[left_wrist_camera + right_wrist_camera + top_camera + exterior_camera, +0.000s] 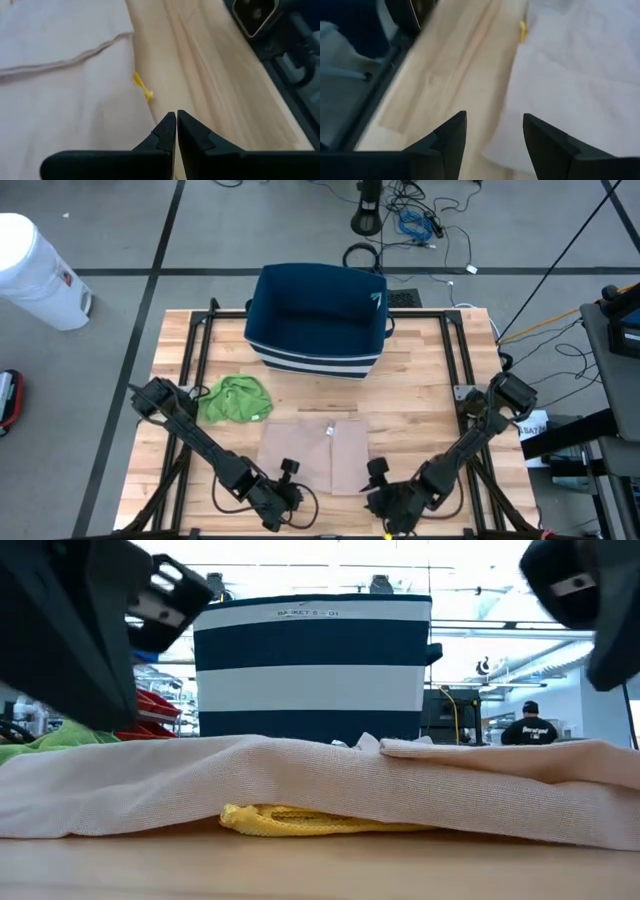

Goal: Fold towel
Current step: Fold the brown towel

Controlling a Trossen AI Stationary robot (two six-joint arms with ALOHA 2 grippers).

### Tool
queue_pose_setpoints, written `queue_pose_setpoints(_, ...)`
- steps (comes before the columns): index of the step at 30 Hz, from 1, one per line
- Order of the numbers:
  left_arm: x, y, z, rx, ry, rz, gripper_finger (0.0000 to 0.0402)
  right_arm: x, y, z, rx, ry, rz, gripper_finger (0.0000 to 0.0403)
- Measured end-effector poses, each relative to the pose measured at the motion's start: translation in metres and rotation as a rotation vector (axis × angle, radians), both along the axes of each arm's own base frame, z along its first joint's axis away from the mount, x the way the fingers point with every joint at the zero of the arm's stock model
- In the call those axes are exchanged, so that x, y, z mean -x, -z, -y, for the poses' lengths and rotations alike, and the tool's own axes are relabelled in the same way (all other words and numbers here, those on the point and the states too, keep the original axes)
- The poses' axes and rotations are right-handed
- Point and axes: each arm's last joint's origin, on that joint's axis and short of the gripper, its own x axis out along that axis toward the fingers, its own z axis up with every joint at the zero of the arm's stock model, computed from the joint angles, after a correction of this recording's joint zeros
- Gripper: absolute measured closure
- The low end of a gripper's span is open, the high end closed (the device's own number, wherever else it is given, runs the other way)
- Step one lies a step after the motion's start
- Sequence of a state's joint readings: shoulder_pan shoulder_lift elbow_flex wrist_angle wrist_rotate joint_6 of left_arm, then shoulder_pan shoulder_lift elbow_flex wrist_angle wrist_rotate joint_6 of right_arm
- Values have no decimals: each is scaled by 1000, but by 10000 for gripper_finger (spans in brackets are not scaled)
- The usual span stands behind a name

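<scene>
Left pincer point(176, 121) clenched, empty — right pincer point(494, 125) released — both beside beige towel point(312, 452).

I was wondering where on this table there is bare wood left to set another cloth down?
Bare wood shows right of the beige towel, toward the right arm, and in the strip between the towel and the striped basket. The left side is crowded by the green cloth. The near edge holds the left gripper and right gripper.
</scene>
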State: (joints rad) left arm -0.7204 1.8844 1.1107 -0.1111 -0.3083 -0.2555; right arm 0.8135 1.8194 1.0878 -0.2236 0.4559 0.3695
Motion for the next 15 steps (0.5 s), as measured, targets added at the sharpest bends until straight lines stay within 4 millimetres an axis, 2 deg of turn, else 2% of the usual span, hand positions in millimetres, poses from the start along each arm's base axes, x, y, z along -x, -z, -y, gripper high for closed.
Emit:
queue_pose_setpoints(6,-1,5,0,-9,-15,-1,378,9,8,-2,53,40,-27,237)
queue_pose_setpoints(15,-3,9,3,15,-34,8,378,-5,34,-11,54,-10,22,253)
